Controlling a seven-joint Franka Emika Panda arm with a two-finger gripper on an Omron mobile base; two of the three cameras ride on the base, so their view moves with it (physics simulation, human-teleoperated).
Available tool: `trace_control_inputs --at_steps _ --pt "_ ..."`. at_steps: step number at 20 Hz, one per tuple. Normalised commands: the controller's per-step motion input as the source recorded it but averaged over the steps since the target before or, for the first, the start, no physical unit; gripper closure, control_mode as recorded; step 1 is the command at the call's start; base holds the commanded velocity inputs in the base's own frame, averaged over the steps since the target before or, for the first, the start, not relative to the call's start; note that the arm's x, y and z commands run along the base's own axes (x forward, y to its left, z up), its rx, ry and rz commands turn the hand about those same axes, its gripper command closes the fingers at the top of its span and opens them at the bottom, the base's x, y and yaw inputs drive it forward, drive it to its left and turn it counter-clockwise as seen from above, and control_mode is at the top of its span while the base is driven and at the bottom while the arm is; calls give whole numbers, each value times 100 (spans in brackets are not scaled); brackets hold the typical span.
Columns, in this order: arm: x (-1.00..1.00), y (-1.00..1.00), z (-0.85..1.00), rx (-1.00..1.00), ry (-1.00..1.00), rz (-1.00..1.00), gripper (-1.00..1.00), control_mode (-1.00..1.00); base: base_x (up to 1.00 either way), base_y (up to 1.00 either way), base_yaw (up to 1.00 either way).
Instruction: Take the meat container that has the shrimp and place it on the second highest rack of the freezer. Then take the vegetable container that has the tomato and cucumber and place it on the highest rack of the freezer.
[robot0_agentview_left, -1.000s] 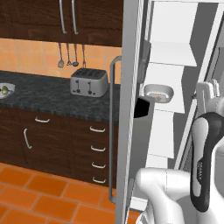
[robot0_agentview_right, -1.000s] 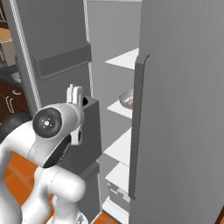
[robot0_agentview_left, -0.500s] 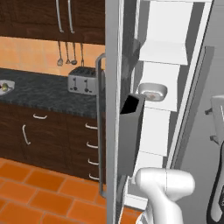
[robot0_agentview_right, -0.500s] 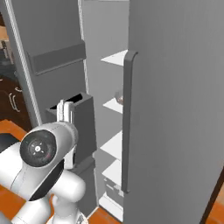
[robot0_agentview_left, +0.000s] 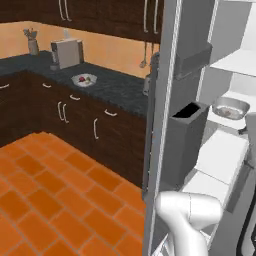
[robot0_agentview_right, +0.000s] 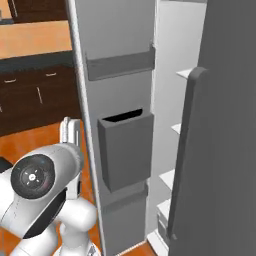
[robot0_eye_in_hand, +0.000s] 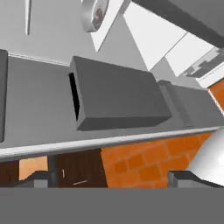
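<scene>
The freezer (robot0_agentview_left: 172, 100) stands open, and a tub (robot0_agentview_left: 230, 108) already rests on one of its white shelves, inboard of the dark door bin (robot0_agentview_left: 187, 142); what it holds is too small to read. A second tub (robot0_agentview_left: 84, 80) sits on the counter well left of the freezer. Your gripper (robot0_eye_in_hand: 111, 177) has its fingertips spread wide and carries nothing. Swing clear of the freezer door before heading for that counter tub.

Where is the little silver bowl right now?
The silver bowl sits on a white freezer shelf at the right of the left base view, just past the dark grey door bin.
</scene>
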Motion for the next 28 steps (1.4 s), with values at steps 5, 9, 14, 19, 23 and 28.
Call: trace_control_inputs --at_steps 5,9,14,19,23,28 --pt "0 0 0 0 0 0 -100 100 2 17 89" --pt "0 0 0 0 0 0 -100 100 0 31 81" --pt "0 0 0 0 0 0 -100 100 -12 51 69" --pt "0 0 0 0 0 0 -100 100 -14 94 31" --pt "0 0 0 0 0 0 -100 100 88 37 1" --pt "0 0 0 0 0 0 -100 100 100 16 2"
